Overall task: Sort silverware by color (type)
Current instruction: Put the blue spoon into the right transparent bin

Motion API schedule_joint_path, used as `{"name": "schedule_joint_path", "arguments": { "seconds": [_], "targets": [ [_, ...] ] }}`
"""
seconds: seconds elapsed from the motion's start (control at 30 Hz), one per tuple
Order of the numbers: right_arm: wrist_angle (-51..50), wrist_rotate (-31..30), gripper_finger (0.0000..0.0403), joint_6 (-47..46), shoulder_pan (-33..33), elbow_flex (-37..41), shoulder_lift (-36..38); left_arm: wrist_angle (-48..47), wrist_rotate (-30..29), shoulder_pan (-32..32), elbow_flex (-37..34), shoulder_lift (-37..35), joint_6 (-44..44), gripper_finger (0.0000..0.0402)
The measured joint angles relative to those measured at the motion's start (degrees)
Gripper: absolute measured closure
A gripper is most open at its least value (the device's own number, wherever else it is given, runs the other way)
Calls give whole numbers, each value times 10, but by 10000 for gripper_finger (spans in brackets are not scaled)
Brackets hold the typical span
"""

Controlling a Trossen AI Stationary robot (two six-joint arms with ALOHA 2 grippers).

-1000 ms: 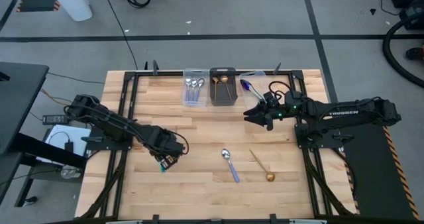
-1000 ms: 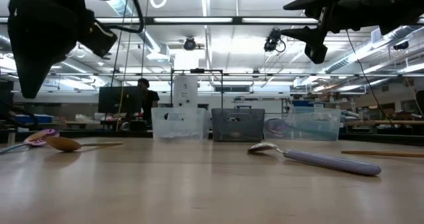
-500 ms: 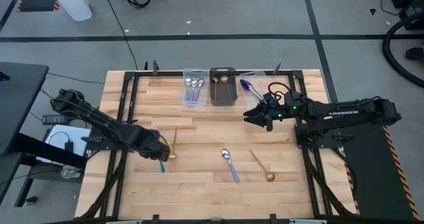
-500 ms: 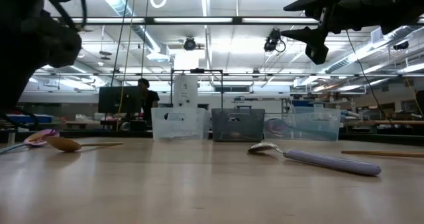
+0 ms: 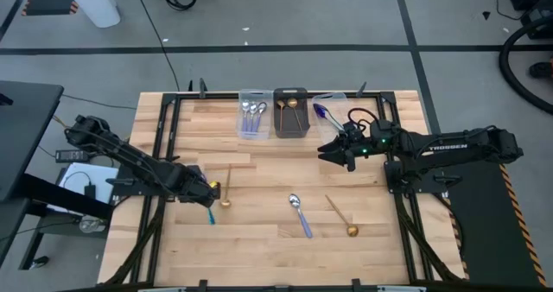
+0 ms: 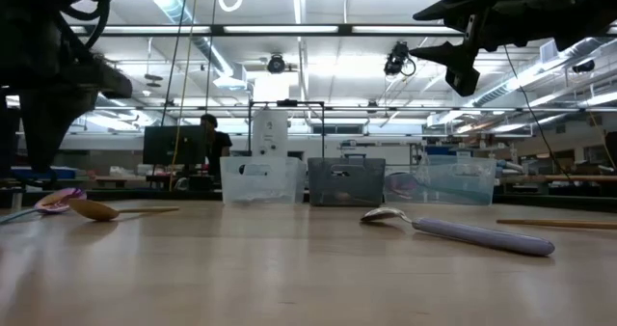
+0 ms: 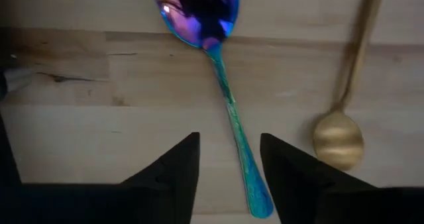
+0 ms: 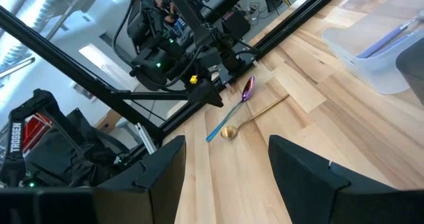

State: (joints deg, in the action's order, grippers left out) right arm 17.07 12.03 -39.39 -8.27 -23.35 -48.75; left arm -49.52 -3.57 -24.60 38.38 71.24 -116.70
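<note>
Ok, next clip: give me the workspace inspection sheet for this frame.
Surface: wooden table, black frame.
Job's things: rainbow spoon and gold spoon side by side at left; silver spoon and second gold spoon mid-table; more spoons in three bins.
Clutter: nothing seen.
Grippers: left gripper open over rainbow spoon's handle; right gripper open, raised near bins.
Cables: on floor beyond table.
Surroundings: person far behind.

White "TROSSEN" lettering runs along the right arm (image 5: 449, 145).
</note>
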Motion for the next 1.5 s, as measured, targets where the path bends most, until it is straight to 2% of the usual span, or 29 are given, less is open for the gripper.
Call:
{"name": "schedule_joint_path", "arguments": {
  "seconds": [0.2, 0.7, 0.9, 1.17, 1.5],
  "targets": [
    [0, 0, 178, 0, 0, 0, 0, 0, 0, 0, -6, 0, -27, 219],
    [-1, 0, 178, 0, 0, 0, 0, 5, 3, 0, -6, 0, -54, 229],
    [-1, 7, 178, 0, 0, 0, 0, -29, -20, 3, -6, 0, -72, 230],
    [-1, -2, 178, 1, 0, 0, 0, -28, -51, 24, -6, 2, -68, 230],
    [-3, -3, 178, 0, 0, 0, 0, 17, -50, 32, -6, 70, -56, 230]
  ]
}}
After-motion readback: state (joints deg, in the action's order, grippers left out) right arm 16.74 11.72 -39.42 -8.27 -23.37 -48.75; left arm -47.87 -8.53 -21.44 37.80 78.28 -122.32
